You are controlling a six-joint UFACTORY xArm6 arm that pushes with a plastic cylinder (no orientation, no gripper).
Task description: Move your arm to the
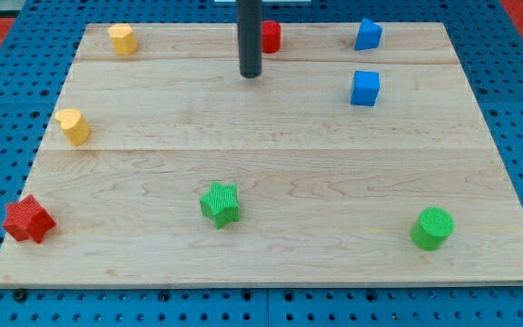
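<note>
Eight small blocks are sitting on the wooden board [271, 136], and the task sentence is breaking off before naming which one counts, so I cannot tell the target; I have no fingers to open or close, only a rod whose end, my tip [250, 75], is moving near the top edge at mid-width. The red cylinder [270, 36] is standing just beside the rod on the view's right, partly hidden behind it, and whether they are touching I cannot tell. All the blocks are looking small, stiff and light, likely sliding easily on smooth wood and liable to spin if pushed off-centre, so I would be pressing a flat side squarely. Two blue blocks are lying toward the top right corner: a blue cube [365, 88] and a blue angular block [368, 34] above it. A yellow block [122, 39] is sitting at the top left corner, a yellow heart-like block [74, 125] by the left edge, a red star [28, 220] at the bottom left corner, a green star [220, 203] low at centre, a green cylinder [432, 227] toward the bottom right corner; nothing is blocking the open middle
</note>
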